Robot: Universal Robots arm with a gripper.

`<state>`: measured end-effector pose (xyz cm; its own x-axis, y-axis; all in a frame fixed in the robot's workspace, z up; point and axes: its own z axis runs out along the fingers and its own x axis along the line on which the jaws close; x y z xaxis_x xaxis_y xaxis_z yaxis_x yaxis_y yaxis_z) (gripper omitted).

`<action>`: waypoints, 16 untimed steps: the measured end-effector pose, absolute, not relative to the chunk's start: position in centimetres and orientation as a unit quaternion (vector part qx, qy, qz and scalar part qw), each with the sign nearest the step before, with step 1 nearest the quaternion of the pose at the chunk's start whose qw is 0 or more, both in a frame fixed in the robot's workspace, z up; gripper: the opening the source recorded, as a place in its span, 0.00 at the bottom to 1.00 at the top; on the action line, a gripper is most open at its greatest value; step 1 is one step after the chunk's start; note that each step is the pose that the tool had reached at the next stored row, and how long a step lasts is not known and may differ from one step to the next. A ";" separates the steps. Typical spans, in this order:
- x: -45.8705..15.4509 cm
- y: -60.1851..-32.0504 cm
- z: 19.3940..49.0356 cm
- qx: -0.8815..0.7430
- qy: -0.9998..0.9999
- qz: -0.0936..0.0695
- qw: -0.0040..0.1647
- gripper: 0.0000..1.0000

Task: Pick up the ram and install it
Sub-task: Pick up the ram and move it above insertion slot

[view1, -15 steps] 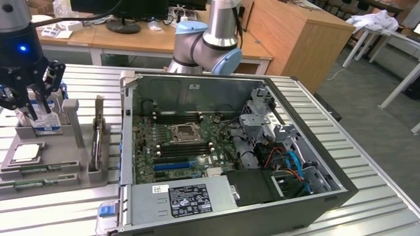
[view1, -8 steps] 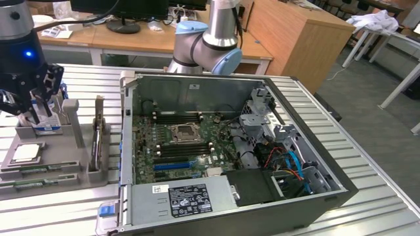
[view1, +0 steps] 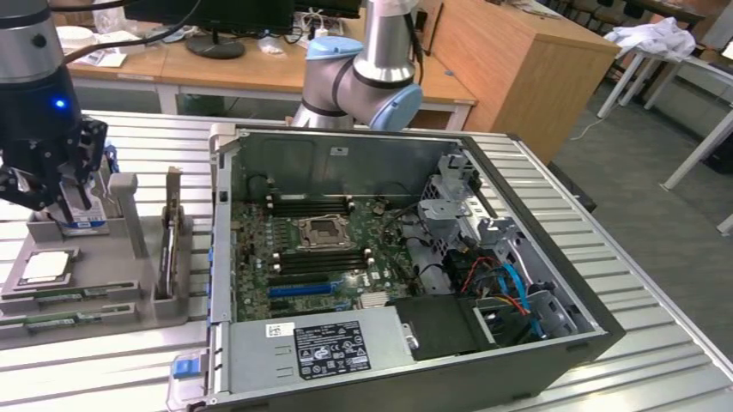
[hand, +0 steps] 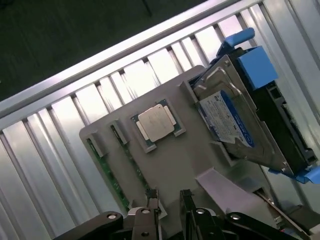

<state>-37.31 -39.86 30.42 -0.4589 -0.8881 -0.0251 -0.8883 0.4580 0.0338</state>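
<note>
Where the claw blocks the exterior view: a blue-labelled silver hard drive [view1: 87, 221] stands in the grey plastic holder tray [view1: 129, 257] at that view's left. Its upper part is hidden behind the black two-fingered claw [view1: 63, 206], and whether the two touch cannot be told.
Cut off: the tray's far-left end runs out of the exterior view.
Hard to make out: a thin upright flat part [view1: 172, 232] stands just beside the tray's right wall; what it is cannot be told.
Claw: open, its fingers apart with a bare gap between them and nothing held. In the wrist view the claw [hand: 169, 212] hangs over the tray's plain grey face.
Ram: the long, thin green circuit-board ram [view1: 57, 297] [hand: 106, 175] sits lengthwise in a slot along the tray's near edge, apart from the claw. A second like green strip [view1: 48, 320] lies just beside it.
Processor: a small square silver chip [view1: 46, 266] [hand: 156, 122] rests in a recess between the ram and the hard drive.
Counter: silver slatted metal counter [view1: 149, 129] carries everything.
Computer case: a dark open tower case [view1: 538, 369] lies on its side, right of the tray, showing a green motherboard [view1: 287, 257].
Arm: a grey and pale-blue arm joint [view1: 360, 81] rises behind the case.
</note>
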 end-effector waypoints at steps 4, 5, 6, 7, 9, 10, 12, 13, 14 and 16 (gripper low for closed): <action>-37.3 -39.9 29.9 -0.551 0.835 0.021 0.001 0.31; -37.3 -39.9 29.7 -0.558 0.830 0.021 0.001 0.31; -37.3 -39.9 29.6 -0.566 0.824 0.021 0.001 0.31; -37.3 -39.9 29.4 -0.573 0.819 0.021 0.001 0.31; -37.3 -39.9 29.1 -0.588 0.809 0.021 0.000 0.31; -37.3 -39.9 29.0 -0.595 0.803 0.021 0.000 0.31; -37.3 -39.9 28.7 -0.610 0.792 0.021 0.000 0.31; -37.3 -39.9 28.6 -0.617 0.787 0.021 -0.001 0.31; -37.3 -39.9 28.4 -0.624 0.781 0.021 -0.001 0.31; -37.3 -39.9 28.1 -0.638 0.770 0.021 -0.001 0.31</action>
<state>-37.31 -39.87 28.14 -0.1857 -0.9823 -0.0252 -0.9822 0.1848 0.0339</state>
